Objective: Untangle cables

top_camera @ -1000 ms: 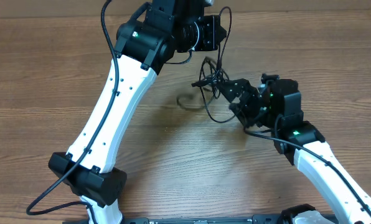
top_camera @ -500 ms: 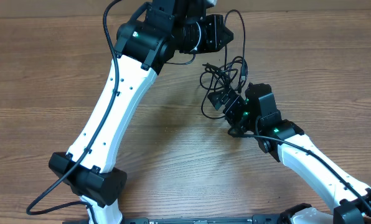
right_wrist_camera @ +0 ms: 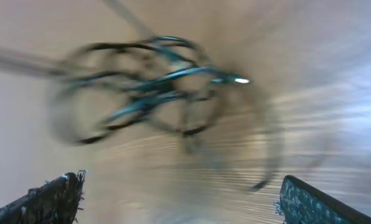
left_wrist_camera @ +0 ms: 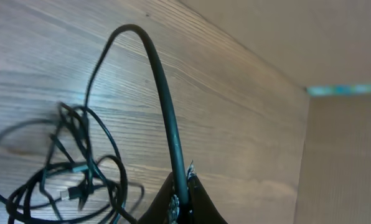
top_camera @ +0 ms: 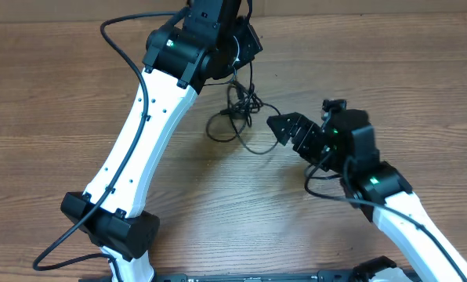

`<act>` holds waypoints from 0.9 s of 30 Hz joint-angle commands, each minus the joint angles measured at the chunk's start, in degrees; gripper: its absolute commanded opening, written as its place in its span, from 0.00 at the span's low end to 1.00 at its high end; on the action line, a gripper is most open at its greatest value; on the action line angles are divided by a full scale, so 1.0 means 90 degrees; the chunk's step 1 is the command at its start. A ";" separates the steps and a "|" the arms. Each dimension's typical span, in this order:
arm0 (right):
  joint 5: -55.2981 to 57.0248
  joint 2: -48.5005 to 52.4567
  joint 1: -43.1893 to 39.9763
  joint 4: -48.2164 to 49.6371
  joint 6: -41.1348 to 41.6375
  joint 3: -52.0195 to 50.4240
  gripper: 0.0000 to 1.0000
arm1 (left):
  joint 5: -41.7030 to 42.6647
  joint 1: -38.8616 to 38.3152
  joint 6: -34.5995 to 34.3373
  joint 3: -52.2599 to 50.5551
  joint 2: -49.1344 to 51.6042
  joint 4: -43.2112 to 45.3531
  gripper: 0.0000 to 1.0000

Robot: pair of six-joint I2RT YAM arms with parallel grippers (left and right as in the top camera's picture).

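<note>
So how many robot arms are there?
2. The left arm reaches from the bottom left up to the cables; the right arm is at the bottom right, beside them.

Open tabletop (top_camera: 38, 102) far left, cables (top_camera: 240, 106) hanging in a tangle above mid-table — left arm (top_camera: 151, 110) slanting just beside them

brown wood-grain table (top_camera: 45, 94), plain tan board wall (left_wrist_camera: 285, 31) along its far edge, even soft light
</note>
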 commanded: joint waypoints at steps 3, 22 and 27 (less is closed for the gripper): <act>-0.0369 0.0163 0.0219 0.0483 0.1185 0.0051 1.00 | -0.0238 -0.0019 -0.1086 0.0124 -0.0267 -0.0012 0.04; 0.1763 0.1705 0.0406 0.1576 0.1965 0.0051 0.63 | 0.0685 -0.0131 -0.1348 0.0124 -0.0270 -0.0350 0.04; 0.2259 0.1705 0.0403 0.1457 0.1965 0.0051 0.62 | 0.0957 -0.0192 -0.1345 0.0124 -0.0274 -0.0452 0.04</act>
